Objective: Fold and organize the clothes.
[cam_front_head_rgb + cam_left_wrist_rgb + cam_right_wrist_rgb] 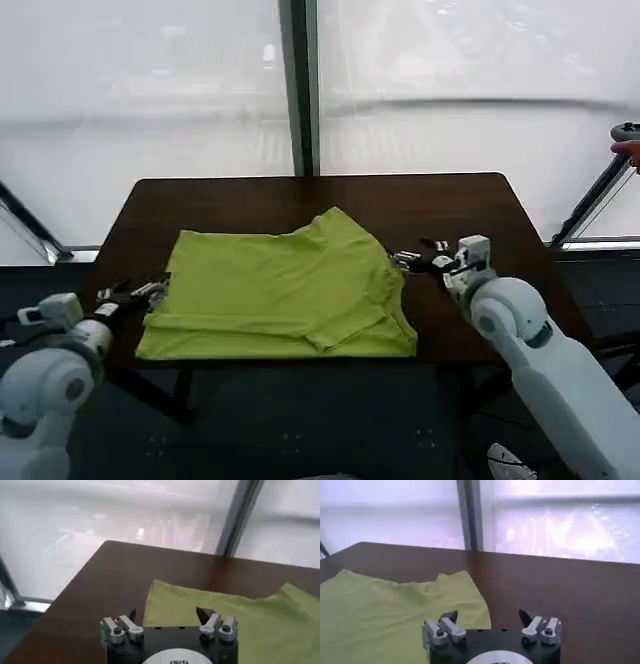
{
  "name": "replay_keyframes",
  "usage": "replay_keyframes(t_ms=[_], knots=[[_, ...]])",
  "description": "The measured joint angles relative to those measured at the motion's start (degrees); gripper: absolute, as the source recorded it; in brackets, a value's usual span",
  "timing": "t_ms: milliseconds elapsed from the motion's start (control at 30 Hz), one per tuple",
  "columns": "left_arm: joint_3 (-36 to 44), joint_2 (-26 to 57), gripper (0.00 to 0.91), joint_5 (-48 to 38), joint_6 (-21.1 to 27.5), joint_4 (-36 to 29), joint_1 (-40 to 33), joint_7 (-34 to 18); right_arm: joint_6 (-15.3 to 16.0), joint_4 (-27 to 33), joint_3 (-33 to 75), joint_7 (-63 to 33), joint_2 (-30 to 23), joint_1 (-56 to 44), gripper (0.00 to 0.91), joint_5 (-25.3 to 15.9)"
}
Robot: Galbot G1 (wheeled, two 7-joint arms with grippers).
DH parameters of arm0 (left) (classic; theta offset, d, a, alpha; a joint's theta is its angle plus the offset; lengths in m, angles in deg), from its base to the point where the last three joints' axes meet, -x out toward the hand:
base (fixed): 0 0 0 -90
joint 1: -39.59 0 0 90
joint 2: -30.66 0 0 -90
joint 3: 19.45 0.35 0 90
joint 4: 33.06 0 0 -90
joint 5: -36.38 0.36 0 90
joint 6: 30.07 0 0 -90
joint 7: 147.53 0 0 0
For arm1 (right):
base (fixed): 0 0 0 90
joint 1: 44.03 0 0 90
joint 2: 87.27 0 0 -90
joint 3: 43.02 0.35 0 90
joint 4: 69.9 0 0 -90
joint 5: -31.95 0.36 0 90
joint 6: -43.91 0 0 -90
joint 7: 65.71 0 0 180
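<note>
The clothes are one lime-green T-shirt (280, 290), lying partly folded in a rough rectangle in the middle of the dark brown table (440, 205). My left gripper (150, 292) hovers at the shirt's left edge, open and holding nothing. In the left wrist view the T-shirt (235, 615) lies just beyond the open left gripper (167, 614). At the shirt's right edge my right gripper (405, 261) is open and empty as well. The right wrist view has the T-shirt (390, 610) under and beyond the open right gripper (488, 616).
The table's front edge (290, 360) runs just below the shirt's near hem. Bare tabletop lies behind the shirt and to its right. A dark window post (298, 85) rises behind the table. A person's hand (627, 148) holding a dark object is at the far right edge.
</note>
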Motion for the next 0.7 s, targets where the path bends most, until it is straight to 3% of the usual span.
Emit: replay_keyframes(t_ms=[367, 700], knots=[[9.6, 4.9, 0.878, 0.0, 0.2, 18.6, -17.3, 3.6, 1.1, 11.7, -3.6, 0.1, -6.8, 7.8, 0.878, -0.3], [18.9, 3.5, 0.878, 3.6, -0.1, 32.4, -29.8, 6.8, 0.8, 17.7, -4.5, 1.4, -10.6, 10.0, 0.878, -2.6]])
